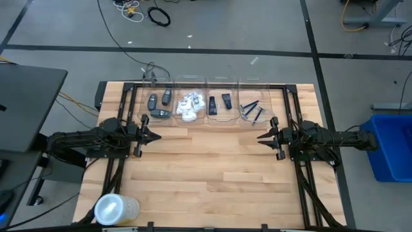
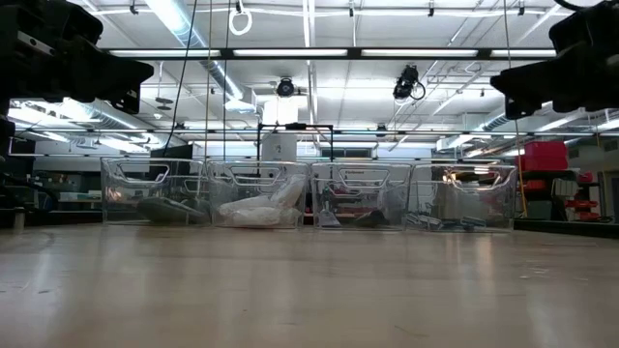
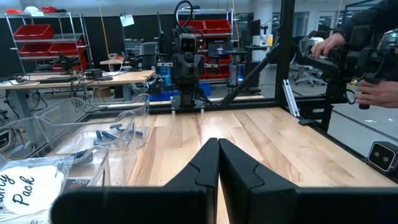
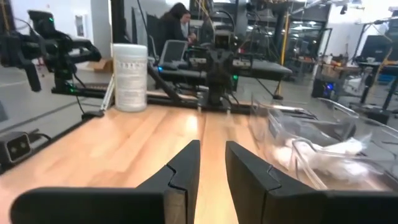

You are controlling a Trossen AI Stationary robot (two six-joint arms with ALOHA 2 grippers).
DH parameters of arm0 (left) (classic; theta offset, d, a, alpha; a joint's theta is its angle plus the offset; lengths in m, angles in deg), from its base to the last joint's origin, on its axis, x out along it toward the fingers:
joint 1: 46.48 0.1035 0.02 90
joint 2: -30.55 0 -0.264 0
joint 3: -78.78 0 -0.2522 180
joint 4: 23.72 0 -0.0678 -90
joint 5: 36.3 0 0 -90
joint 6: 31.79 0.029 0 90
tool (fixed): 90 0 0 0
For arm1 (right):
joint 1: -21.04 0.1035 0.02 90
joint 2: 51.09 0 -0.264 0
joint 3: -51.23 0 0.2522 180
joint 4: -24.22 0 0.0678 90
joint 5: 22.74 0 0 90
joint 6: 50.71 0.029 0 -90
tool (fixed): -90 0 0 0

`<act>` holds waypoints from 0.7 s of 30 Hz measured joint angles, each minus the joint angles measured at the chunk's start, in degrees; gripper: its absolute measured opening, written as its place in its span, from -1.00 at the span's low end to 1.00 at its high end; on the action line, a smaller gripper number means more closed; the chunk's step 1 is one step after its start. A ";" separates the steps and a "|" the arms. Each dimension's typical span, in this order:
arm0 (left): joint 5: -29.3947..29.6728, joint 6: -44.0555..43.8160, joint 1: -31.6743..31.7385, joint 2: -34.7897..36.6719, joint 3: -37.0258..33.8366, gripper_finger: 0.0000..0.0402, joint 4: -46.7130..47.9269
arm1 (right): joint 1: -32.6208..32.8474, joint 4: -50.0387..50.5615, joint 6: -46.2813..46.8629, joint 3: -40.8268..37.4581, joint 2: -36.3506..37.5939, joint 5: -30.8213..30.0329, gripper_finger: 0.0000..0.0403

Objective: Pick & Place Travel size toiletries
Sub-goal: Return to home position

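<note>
The travel size toiletries lie in a row of clear bins [image 1: 206, 103] at the table's far side: dark grey oval cases [image 1: 159, 103], white crinkly packets [image 1: 188, 106], black tubes [image 1: 219, 103] and blue razors [image 1: 252, 109]. My left gripper [image 1: 156, 136] hovers level at mid-left, near side of the bins, its fingers [image 3: 218, 146] shut on nothing. My right gripper [image 1: 261, 138] faces it from mid-right, level, with a narrow gap between its fingers [image 4: 212, 149] and nothing in it. Both are clear of the bins and the table.
A large translucent round container [image 1: 117, 209] stands upright near the table's near left corner. Bare wood [image 1: 212, 174] lies between the two grippers and toward the near edge. A black frame [image 1: 293, 109] borders the table's sides. A person's hands [image 3: 336, 43] show beyond the table.
</note>
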 joint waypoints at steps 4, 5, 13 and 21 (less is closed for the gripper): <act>0.00 0.00 0.02 0.00 0.00 -0.93 -0.02 | 0.00 2.72 -1.61 0.00 1.39 -0.67 -0.57; 0.00 -0.01 0.00 0.00 0.00 -0.93 -0.01 | 0.00 3.27 -1.93 0.00 1.72 -1.16 -0.57; 0.00 0.00 0.00 0.00 0.01 -0.93 0.00 | 0.00 5.48 -2.14 0.00 3.27 -5.92 -0.57; 0.00 0.00 0.01 0.00 0.01 -0.93 0.00 | 0.00 5.76 -5.09 0.00 3.27 -7.68 -0.57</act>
